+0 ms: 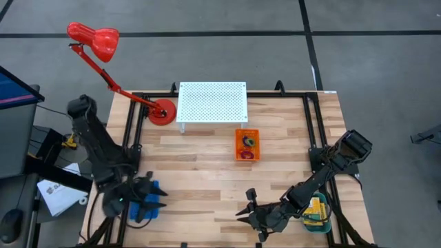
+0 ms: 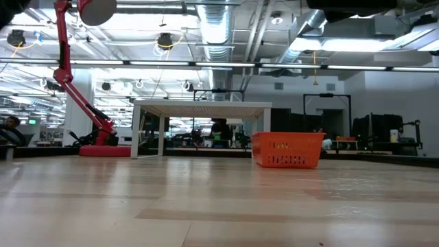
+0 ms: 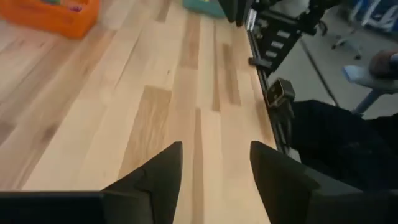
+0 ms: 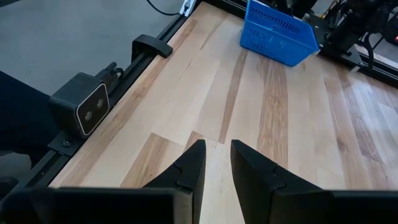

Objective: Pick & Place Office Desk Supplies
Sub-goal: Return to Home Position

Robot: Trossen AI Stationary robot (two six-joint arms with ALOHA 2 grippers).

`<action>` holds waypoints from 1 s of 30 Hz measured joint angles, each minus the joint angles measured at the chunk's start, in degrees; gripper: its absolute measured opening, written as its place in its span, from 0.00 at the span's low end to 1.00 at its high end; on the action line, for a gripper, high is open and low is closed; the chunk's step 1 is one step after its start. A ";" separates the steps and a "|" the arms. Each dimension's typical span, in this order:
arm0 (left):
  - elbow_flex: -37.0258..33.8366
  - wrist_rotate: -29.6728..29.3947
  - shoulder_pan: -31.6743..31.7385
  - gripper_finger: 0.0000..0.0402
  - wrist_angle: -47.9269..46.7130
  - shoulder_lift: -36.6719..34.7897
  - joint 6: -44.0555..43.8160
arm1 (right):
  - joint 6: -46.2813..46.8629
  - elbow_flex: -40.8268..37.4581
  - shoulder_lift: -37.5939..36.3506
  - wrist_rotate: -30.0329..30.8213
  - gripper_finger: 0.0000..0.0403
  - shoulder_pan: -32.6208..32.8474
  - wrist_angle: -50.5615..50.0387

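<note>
Pale wood planks of the table (image 1: 207,179) fill the high view, grey floor around them. The left gripper (image 3: 216,149), fingers well apart and empty, hangs at lower left over the blue bin (image 4: 277,34). The right gripper (image 4: 217,144), narrowly parted and also empty, sits at lower centre beside the teal tray (image 1: 326,222) holding yellow boxes (image 1: 315,207). Coloured rings (image 1: 248,142) lie in the orange tray (image 1: 247,158) mid-frame. No supplies lie loose, and the left arm is moving while the right stays nearly still.
</note>
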 joint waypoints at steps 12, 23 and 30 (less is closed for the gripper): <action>-20.42 24.35 23.63 0.40 49.42 -0.78 36.59 | 1.12 0.00 0.00 -0.66 0.18 -2.02 -0.02; -20.55 39.76 39.18 0.35 35.33 -20.17 49.70 | 6.12 0.00 0.00 -0.17 0.18 -0.29 -0.87; -23.78 37.89 39.57 0.31 34.31 -33.99 58.04 | 6.76 0.00 0.00 -0.15 0.18 1.22 0.38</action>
